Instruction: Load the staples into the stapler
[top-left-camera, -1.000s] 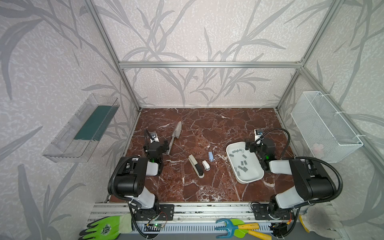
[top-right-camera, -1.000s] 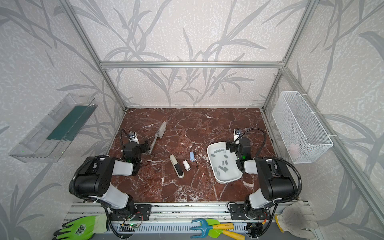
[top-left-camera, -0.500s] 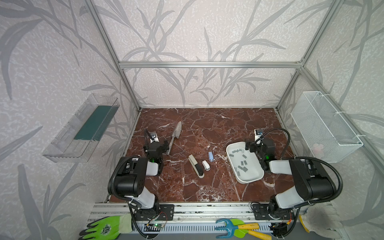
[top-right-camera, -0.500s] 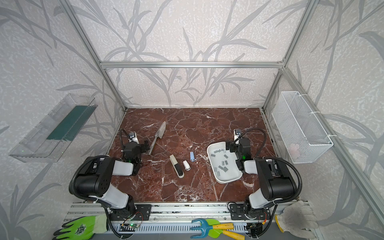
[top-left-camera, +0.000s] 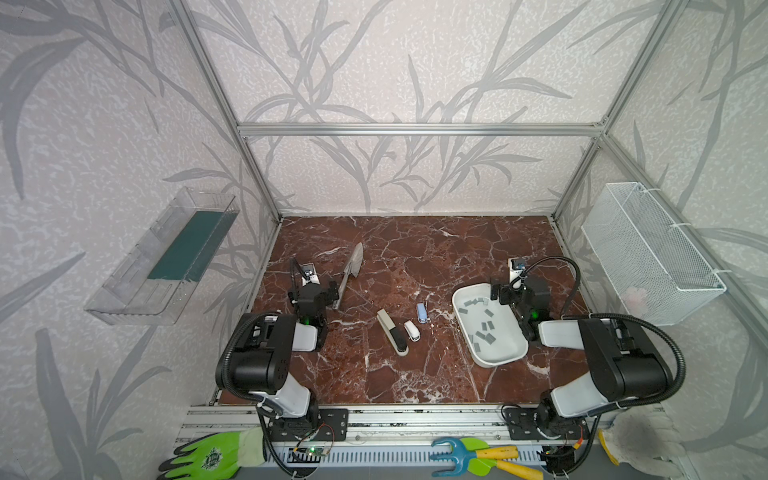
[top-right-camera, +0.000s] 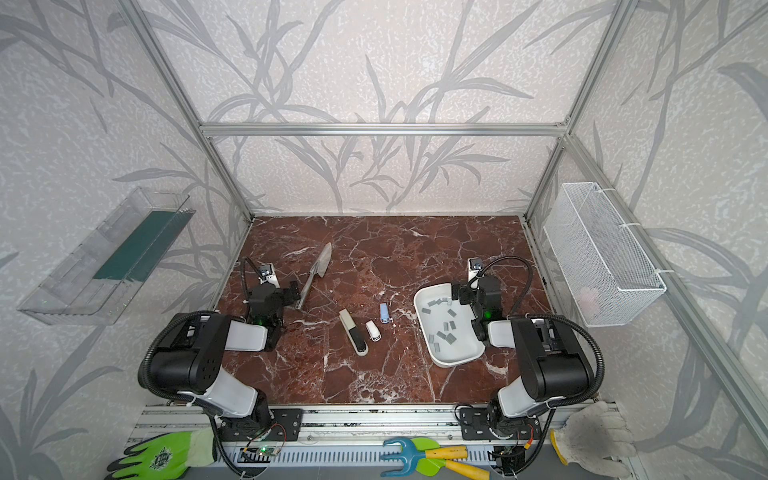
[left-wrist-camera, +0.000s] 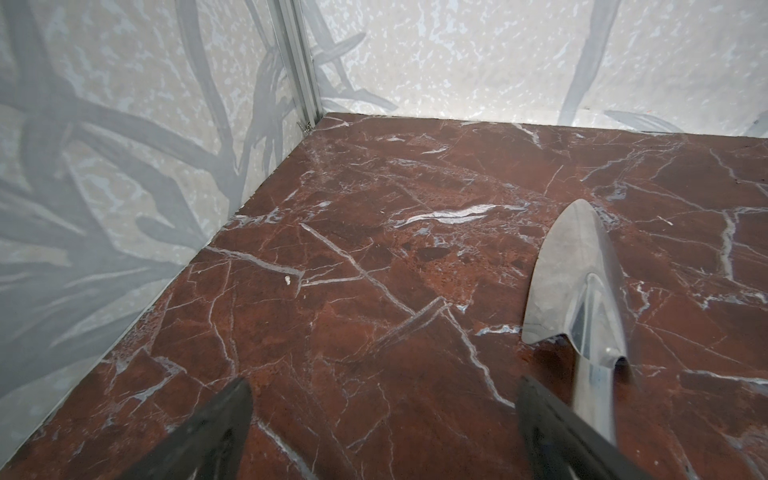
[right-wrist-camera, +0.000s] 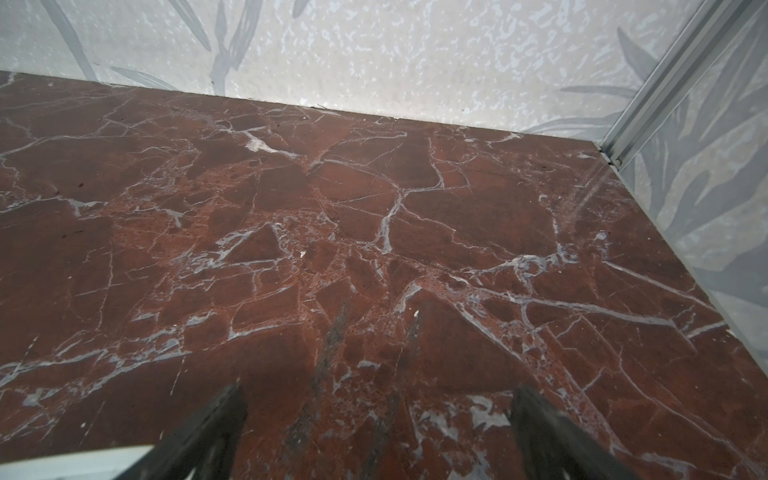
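The marble table (top-left-camera: 415, 257) is noted with nothing yet in hand. The white tray (top-left-camera: 500, 360) stands on its right part, just beside the right gripper (right-wrist-camera: 378, 392), whose jaws are spread wide and empty. They are aimed at the back wall, so the tray lies to the claw's inner side and back toward the arm's base, not ahead of it. The left gripper (left-wrist-camera: 382, 382), likewise spread and empty, is set well apart from the tray, with a steel trowel (left-wrist-camera: 577, 270) alongside one finger; contact cannot be confirmed. A large beige-and-black stapler (top-left-camera: 390, 332) lies mid-table between the arms, its long axis running diagonally from far-left to near-right, with a small white stapler (top-left-camera: 412, 330) just beside it and a small blue stapler (top-left-camera: 422, 312) near. The staples (top-left-camera: 483, 336) are scattered in the tray at mixed angles. The right arm is judged plainly nearer them. Neither wrist view shows staples or staplers; the left catches the trowel, the right only a bit of the tray's edge. Which stapler is intended, and whether any magazine is open, cannot be made out.
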